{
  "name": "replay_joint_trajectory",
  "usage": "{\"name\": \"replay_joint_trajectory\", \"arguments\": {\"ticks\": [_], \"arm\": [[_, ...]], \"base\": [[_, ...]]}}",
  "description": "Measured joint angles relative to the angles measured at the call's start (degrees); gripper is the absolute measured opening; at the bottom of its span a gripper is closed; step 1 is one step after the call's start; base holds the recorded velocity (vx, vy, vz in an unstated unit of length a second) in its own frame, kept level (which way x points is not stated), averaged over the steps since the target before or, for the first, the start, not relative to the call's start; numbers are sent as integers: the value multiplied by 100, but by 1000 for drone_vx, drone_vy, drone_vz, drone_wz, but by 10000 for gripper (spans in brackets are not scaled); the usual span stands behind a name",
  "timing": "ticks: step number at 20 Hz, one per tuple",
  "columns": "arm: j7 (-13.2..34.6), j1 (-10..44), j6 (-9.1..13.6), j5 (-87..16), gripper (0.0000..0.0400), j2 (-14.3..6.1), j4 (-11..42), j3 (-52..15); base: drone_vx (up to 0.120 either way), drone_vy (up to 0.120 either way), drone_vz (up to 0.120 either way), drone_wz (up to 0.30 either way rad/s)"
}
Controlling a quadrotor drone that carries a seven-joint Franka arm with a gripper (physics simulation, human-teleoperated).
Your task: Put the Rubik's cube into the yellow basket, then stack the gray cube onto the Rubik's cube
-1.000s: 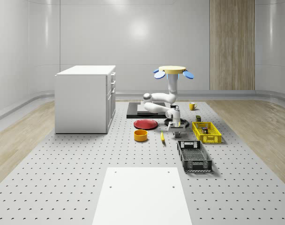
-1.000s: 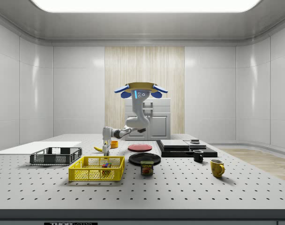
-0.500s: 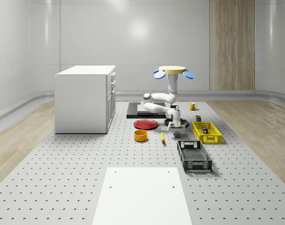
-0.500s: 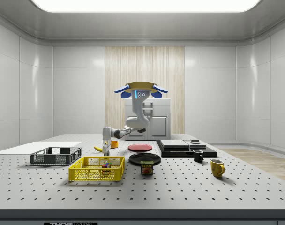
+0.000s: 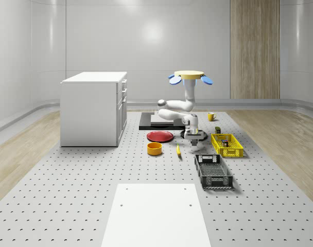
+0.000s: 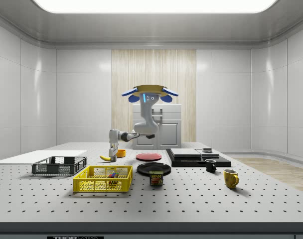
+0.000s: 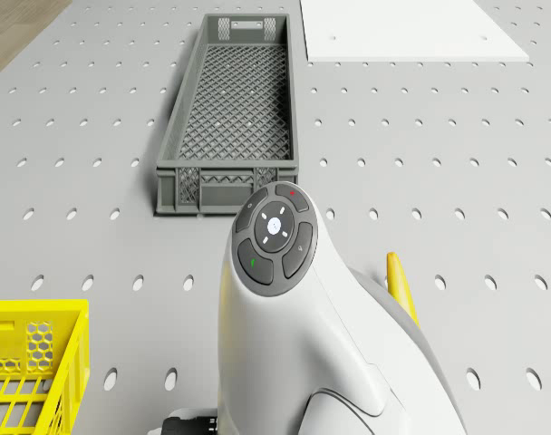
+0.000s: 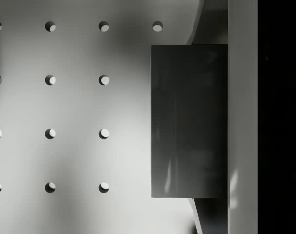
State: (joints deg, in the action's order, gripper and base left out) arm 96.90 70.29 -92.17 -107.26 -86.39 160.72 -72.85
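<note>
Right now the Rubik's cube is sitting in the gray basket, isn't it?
Not quite. The Rubik's cube is sitting in the yellow basket, as the side view shows. The gray basket stands apart, toward that view's left.

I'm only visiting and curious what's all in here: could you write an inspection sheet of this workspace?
Surface: perforated table with a white board on it.
Job's things: Rubik's cube in the yellow basket; gray cube close before the wrist camera.
Clutter: crate, red plate, bowl, banana, can.
Tool: above the table beside the basket; drone hovers overhead.
Cables: nothing seen.
Surroundings: white cabinet.
</note>
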Motion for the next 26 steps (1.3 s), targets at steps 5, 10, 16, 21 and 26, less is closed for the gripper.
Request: {"name": "replay_joint_trajectory", "arguments": {"ticks": [5,10,16,21,26], "arm": [[8,-14,46,155,250,-16,39,-159],[14,-14,48,217,250,-37,51,-218],[20,-8,30,247,250,-63,54,-241],[24,-3,12,260,250,-84,54,-248],[28,3,-5,269,250,-104,53,-251]], "base": [[-120,120,120,0],[-120,120,120,0],[-60,120,33,0],[0,120,0,0],[0,120,0,0]]}}
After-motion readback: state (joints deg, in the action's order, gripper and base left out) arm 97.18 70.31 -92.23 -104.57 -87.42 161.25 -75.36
